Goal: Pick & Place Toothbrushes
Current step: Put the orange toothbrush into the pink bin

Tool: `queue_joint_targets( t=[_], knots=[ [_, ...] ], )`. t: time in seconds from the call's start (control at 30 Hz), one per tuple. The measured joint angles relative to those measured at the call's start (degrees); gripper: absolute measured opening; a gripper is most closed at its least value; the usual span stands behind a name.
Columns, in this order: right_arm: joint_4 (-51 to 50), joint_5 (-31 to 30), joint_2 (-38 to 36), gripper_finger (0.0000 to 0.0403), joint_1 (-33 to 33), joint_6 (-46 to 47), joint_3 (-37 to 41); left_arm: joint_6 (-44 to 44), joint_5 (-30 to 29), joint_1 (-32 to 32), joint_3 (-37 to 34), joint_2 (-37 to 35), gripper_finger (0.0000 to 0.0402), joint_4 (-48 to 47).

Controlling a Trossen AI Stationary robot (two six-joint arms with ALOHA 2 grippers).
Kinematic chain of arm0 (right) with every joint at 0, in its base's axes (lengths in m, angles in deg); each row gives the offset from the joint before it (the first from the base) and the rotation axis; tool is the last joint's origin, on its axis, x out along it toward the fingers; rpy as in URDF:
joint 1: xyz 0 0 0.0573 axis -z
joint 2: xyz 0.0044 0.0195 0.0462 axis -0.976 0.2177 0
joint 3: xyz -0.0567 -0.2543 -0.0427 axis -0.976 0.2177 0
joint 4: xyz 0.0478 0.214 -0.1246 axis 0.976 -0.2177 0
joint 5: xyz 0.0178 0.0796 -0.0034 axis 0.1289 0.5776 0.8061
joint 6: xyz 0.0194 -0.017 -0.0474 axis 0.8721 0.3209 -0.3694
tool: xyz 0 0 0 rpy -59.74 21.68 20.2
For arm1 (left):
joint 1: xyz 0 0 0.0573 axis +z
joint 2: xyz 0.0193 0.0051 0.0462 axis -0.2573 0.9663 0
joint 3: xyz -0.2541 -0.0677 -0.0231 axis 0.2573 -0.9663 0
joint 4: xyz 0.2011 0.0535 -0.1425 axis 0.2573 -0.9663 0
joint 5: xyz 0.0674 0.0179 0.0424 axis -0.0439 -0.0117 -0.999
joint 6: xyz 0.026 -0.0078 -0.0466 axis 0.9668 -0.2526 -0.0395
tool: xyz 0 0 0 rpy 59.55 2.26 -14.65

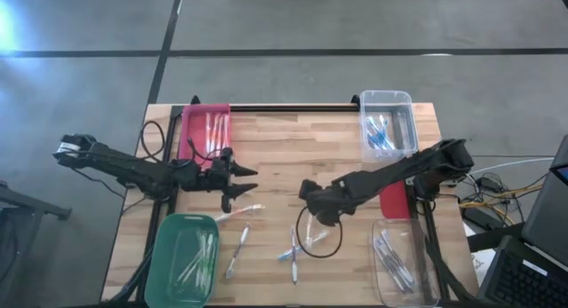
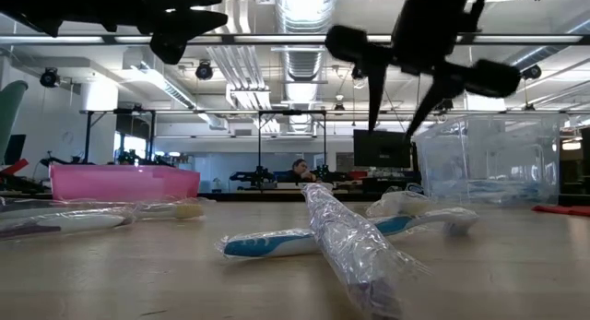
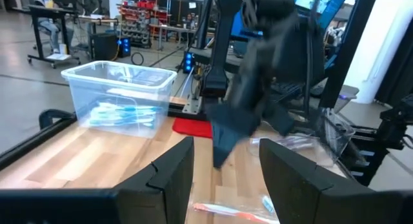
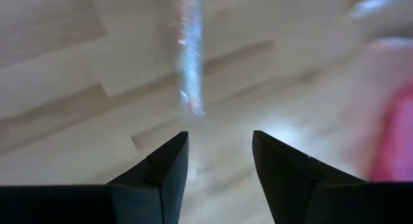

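Wooden table [image 1: 284,148] carries four bins: the pink bin [image 1: 206,130], green bin [image 1: 184,259] and two clear bins [image 1: 387,123] each hold toothbrushes, while more toothbrushes [image 1: 295,246] lie loose between them. Both the left gripper [image 1: 244,170] and right gripper [image 1: 312,221] hover with fingers apart, holding nothing.

Grey concrete floor [image 1: 293,19] with dark seams; exposed ceiling ducts [image 2: 304,43], strip lights; seated person [image 2: 300,171] at distant desks.

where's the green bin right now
In the high view the green bin sits at the table's near-left corner, holding several toothbrushes, just below the left gripper.
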Motion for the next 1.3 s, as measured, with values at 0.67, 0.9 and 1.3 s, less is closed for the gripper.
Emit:
queue_joint_targets(
  t=[0.67,0.9,1.3],
  knots=[
    [2.4,4.4,14.6,0.0167,0.0,3.0,-3.2,2.3,0.0,0.5,-0.1,0.0,0.0181,-0.6],
    [2.3,5.0,17.9,0.015,0.0,5.1,-3.3,2.3,0.0,0.5,-0.1,0.0,0.0181,-0.8],
    [0.5,4.9,18.0,0.0056,0.1,4.8,-3.2,0.7,0.0,0.5,-0.1,0.0,0.0181,-0.8]
  ],
)
